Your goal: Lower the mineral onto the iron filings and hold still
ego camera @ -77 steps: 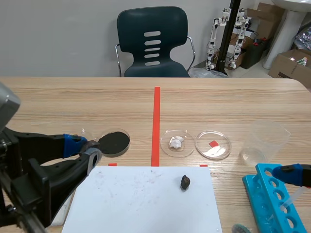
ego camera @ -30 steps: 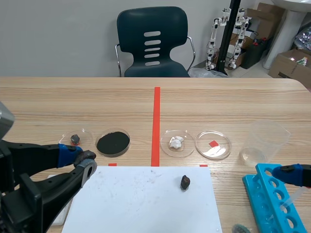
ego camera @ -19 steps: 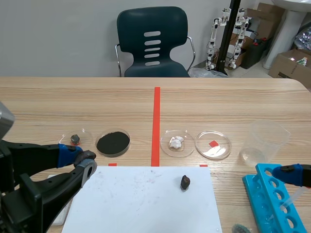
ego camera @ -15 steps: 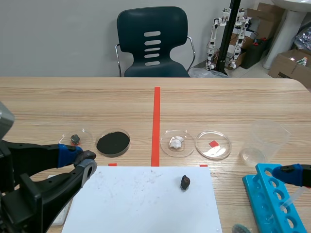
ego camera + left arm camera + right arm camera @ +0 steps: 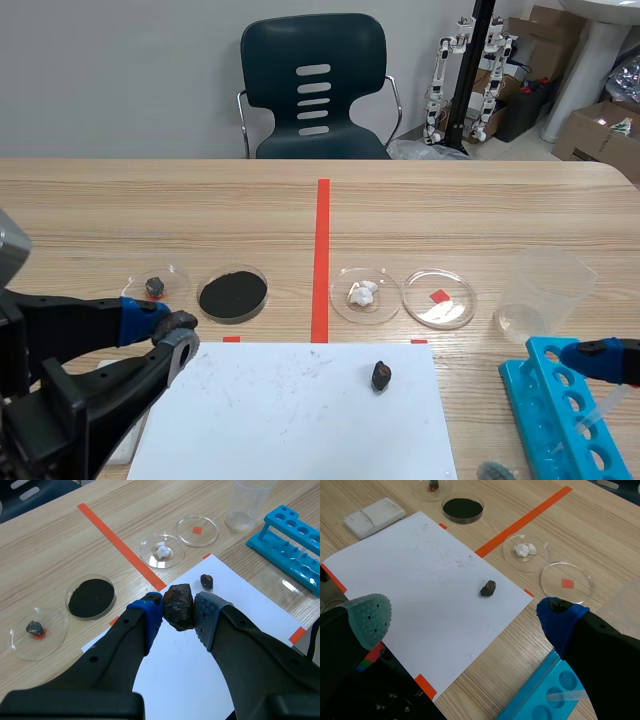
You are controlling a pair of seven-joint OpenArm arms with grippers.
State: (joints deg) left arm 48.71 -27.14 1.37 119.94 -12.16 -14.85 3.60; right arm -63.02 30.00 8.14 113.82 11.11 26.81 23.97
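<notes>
- Left fingers [image 5: 148, 620] clamped on dark mineral [image 5: 178, 607], held by white sheet [image 5: 200, 660] edge, beside iron filings dish [image 5: 91, 590], not over it.
- Right fingers [image 5: 369, 618] spread wide, holding nothing.

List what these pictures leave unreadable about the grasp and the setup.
Scene view: the mineral is partly hidden by the left gripper; the left wrist view shows it better.
Scene view: the right gripper is cut off by the edge.
All views: the blue rack runs past the edge.
</notes>
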